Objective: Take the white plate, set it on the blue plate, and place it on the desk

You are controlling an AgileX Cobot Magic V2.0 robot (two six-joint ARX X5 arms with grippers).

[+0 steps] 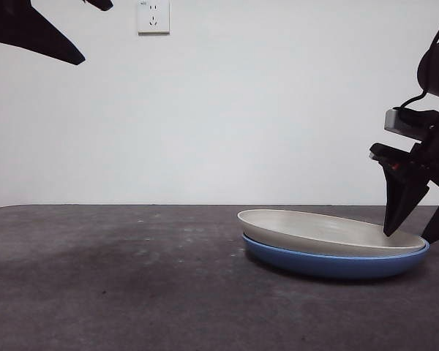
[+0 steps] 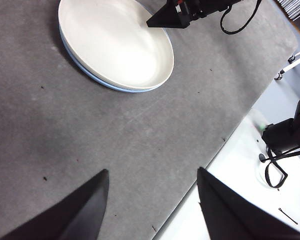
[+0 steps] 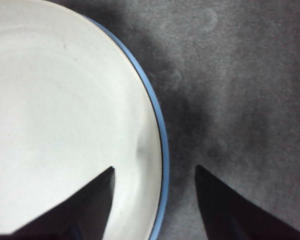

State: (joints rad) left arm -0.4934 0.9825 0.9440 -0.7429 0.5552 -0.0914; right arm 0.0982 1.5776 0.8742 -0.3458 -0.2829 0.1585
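The white plate (image 1: pixel 314 228) lies nested on the blue plate (image 1: pixel 329 265), right of centre on the desk (image 1: pixel 132 278). Only a thin blue rim (image 3: pixel 162 145) shows around the white plate (image 3: pixel 55 115). My right gripper (image 3: pixel 155 168) is open and straddles the plates' rim, one jaw over the white plate's inside, the other over the desk. In the front view the right gripper (image 1: pixel 408 235) comes down at the stack's right side. My left gripper (image 2: pixel 152 170) is open and empty, held high and away from the white plate (image 2: pixel 115 42); it shows as a black tip (image 1: pixel 73 58) at the top left.
The desk's edge (image 2: pixel 225 145) runs diagonally in the left wrist view. Beyond it lies a white surface with a black device (image 2: pixel 285 137) and cables. A wall socket (image 1: pixel 153 16) sits on the white wall behind.
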